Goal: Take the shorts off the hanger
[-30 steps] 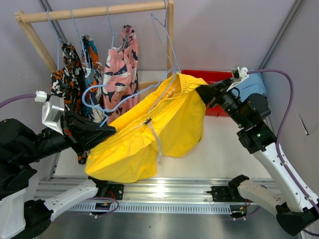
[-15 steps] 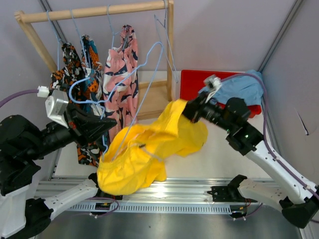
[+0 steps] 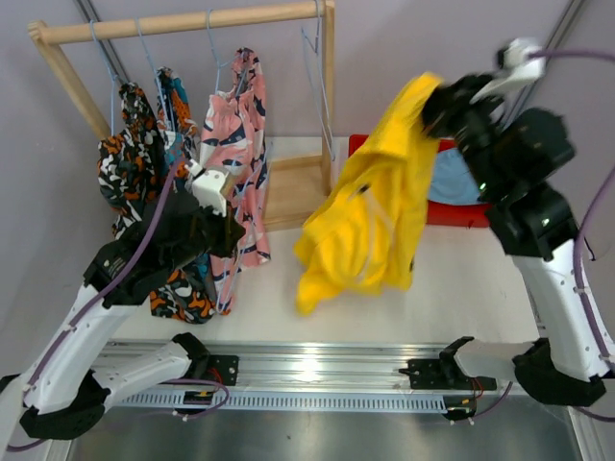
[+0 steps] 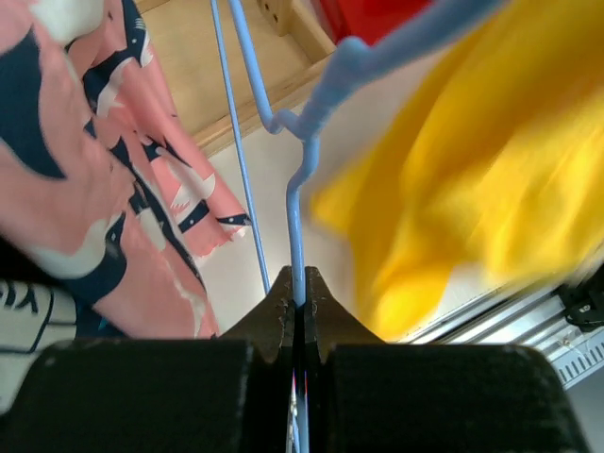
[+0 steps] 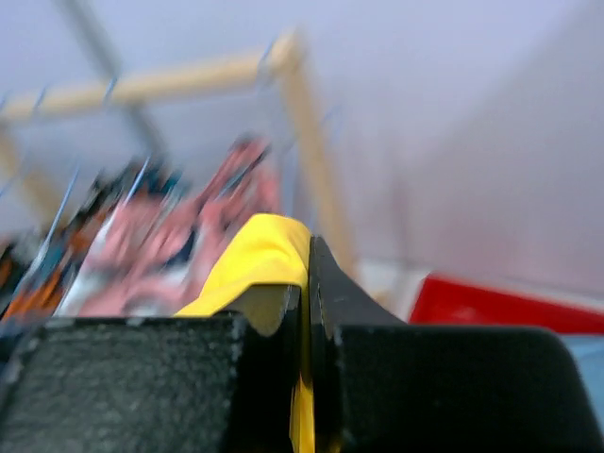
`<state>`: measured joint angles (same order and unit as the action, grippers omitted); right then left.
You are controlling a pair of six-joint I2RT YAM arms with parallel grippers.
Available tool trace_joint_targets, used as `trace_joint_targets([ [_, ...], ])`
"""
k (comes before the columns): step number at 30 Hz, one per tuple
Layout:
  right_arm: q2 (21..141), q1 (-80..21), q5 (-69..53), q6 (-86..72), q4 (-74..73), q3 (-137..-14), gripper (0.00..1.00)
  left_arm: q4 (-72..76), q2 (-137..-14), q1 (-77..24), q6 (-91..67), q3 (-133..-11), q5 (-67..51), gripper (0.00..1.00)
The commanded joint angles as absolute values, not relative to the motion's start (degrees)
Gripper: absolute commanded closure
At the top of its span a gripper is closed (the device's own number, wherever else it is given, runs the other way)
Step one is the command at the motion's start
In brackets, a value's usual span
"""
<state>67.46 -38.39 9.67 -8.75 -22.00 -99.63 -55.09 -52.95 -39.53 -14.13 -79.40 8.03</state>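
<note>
My right gripper (image 3: 434, 96) is raised high at the right and shut on the waist of the yellow shorts (image 3: 370, 211), which hang free below it. In the right wrist view the yellow cloth (image 5: 264, 250) is pinched in my right gripper (image 5: 307, 274). My left gripper (image 4: 297, 297) is shut on the wire of a light blue hanger (image 4: 300, 189), which carries no cloth. In the top view my left gripper (image 3: 231, 240) is low in front of the pink printed shorts (image 3: 235, 144). The teal-orange shorts (image 3: 176, 106) and the orange-black-white shorts (image 3: 130, 144) hang on the rack.
The wooden rack (image 3: 192, 21) stands at the back left, with an empty wire hanger (image 3: 312, 43) at its right end. A red bin (image 3: 466, 213) at the back right holds the light blue shorts (image 3: 452, 182). A metal rail (image 3: 317, 370) runs along the near edge.
My right gripper has swung up and to the right, pulling the yellow shorts off the blue hanger. My left gripper has moved with the bare hanger toward the pink shorts.
</note>
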Motion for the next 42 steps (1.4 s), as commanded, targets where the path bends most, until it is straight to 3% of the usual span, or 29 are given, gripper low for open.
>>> trace_joint_targets([
  [1, 74.2, -27.2, 16.2, -4.9, -18.0, -115.8, 1.0, -53.2, -47.8, -39.7, -15.6, -78.3, 10.3, 1.0],
  [7, 90.1, -17.0, 12.1, -4.1, -12.2, -128.7, 1.0, -49.3, -49.7, -39.7, -16.3, -76.8, 9.4, 1.0],
  [10, 94.1, -14.7, 12.0, -6.0, -10.8, -127.3, 1.0, -47.8, -52.6, -39.6, -15.7, -77.7, 11.9, 1.0],
  [16, 91.1, -13.0, 10.7, -12.6, 2.3, -95.0, 0.97, -43.9, -61.6, -32.7, -14.4, -84.4, 10.6, 1.0],
  [17, 91.4, -12.8, 11.0, -13.7, 0.8, -90.0, 0.76, -43.6, -63.1, -32.0, -13.9, -85.4, 9.9, 1.0],
  [19, 92.5, -12.7, 12.7, -17.3, -3.7, -87.0, 0.02, -42.7, -67.6, -30.3, -13.3, -90.1, 9.3, 1.0],
  [22, 92.4, -12.7, 13.4, -22.0, -7.2, -78.6, 0.01, -42.5, -72.6, -28.8, -11.9, -98.0, 9.4, 1.0],
  [28, 80.4, -14.1, 8.2, -26.8, 5.3, -54.4, 0.0, -44.7, -86.1, -28.2, -9.6, -115.5, 7.6, 1.0],
  [37, 68.7, -19.2, 8.4, -29.9, 6.9, -42.4, 0.01, -45.6, -104.7, -26.8, -10.5, -142.4, 6.9, 1.0],
  [42, 65.2, -21.3, 8.7, -30.2, 7.7, -39.0, 0.02, -37.4, -109.4, -25.1, -12.5, -142.8, 5.5, 1.0],
])
